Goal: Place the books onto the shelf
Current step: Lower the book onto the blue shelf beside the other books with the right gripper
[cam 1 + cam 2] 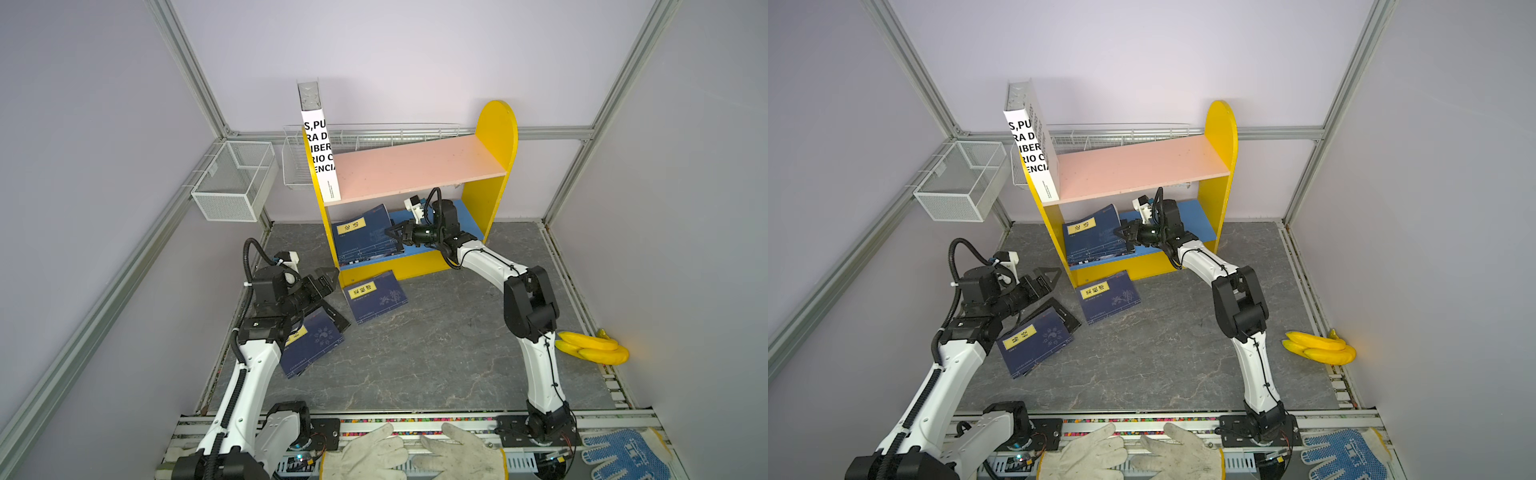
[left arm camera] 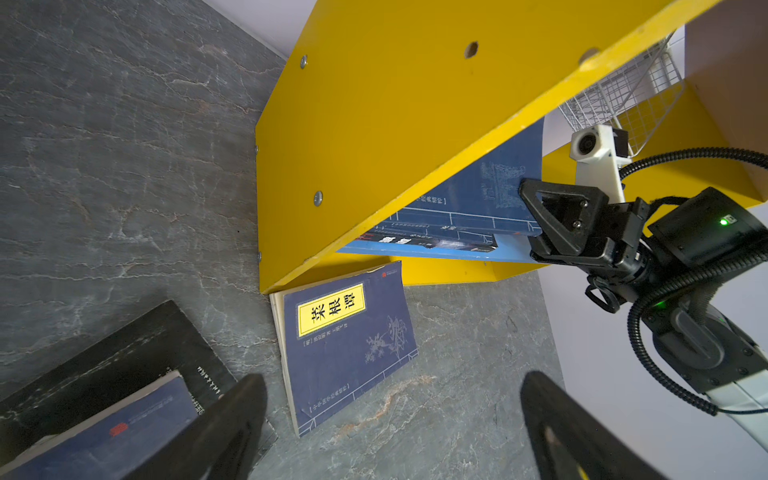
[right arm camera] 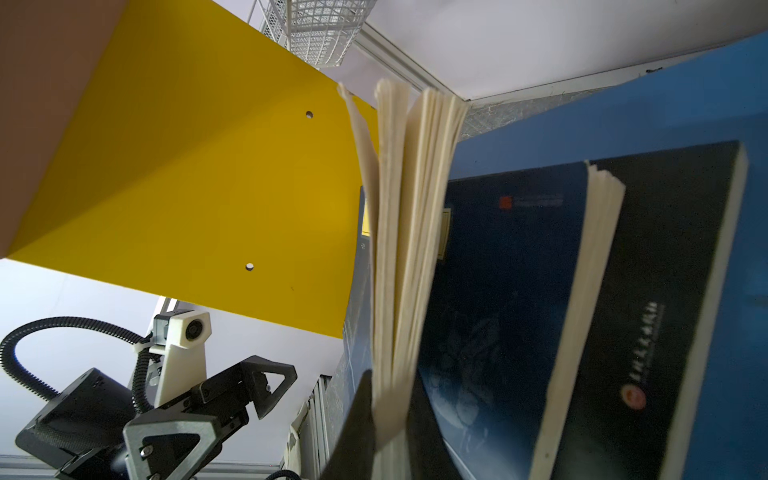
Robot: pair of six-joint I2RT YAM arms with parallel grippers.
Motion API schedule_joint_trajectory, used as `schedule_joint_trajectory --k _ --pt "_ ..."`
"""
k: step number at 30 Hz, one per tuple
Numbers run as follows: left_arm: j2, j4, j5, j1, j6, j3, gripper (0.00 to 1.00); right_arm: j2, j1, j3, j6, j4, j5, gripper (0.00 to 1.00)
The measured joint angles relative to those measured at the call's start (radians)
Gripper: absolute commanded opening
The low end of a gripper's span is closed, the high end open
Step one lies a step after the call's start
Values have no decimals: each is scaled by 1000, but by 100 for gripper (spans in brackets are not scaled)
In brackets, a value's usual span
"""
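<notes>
Yellow bananas [image 1: 590, 347] lie on the grey table [image 1: 436, 357], wire baskets [image 1: 232, 183] behind, gloves [image 1: 374, 453] along the front.

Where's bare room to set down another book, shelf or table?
Free: the pink upper board, from the white book to the round-topped yellow side; the grey table between the navy books and the bananas. Crowded: the blue lower board's left end, where the right gripper clamps a navy book, and around the open left gripper.

Books [image 1: 361, 243] in shelf [image 1: 415, 166]; loose books [image 1: 376, 299] on table [image 1: 436, 353] before it.
</notes>
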Motion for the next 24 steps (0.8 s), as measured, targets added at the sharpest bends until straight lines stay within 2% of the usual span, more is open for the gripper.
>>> schedule_joint_trajectory --k 12,18,24 --pt "87 44 -60 0 -13 0 96 20 2 19 -6 -40 13 15" --pt "148 119 -80 -3 -42 2 96 24 2 23 -28 -79 28 15" --pt "208 148 -116 -74 -41 56 96 24 6 43 -61 -129 47 15"
